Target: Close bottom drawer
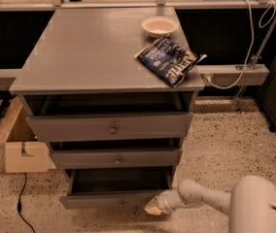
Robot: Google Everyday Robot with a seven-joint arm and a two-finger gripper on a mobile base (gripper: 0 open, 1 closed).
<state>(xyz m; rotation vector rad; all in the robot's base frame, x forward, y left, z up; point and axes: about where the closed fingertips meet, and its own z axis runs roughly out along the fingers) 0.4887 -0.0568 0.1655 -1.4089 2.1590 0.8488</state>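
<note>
The bottom drawer (110,199) is sitting pulled out at the foot of the grey cabinet (94,52), in the lower middle of the frame, and its dark grey inside is showing behind the flat front. The gripper (153,207) is resting low, at the right end of that front, and appears to be touching it. The pale arm (201,198) is reaching in from the lower right corner. Whether the gripper is clenched or released cannot be told from here.

The middle drawer (116,158) and the top drawer (111,126) are also standing slightly out, but less so. A small bowl (159,26) and a dark blue snack bag (169,61) are lying on the cabinet top, towards its right side. A cardboard box (24,154) is sitting on the floor at the left.

The step in hand is looking like the push itself: contact is made and the drawer is only partly in. The next move is calling for a straight, level shove towards the cabinet. Because the contact is off to the right of the knob (121,204), the drawer may be prone to skewing and binding.
</note>
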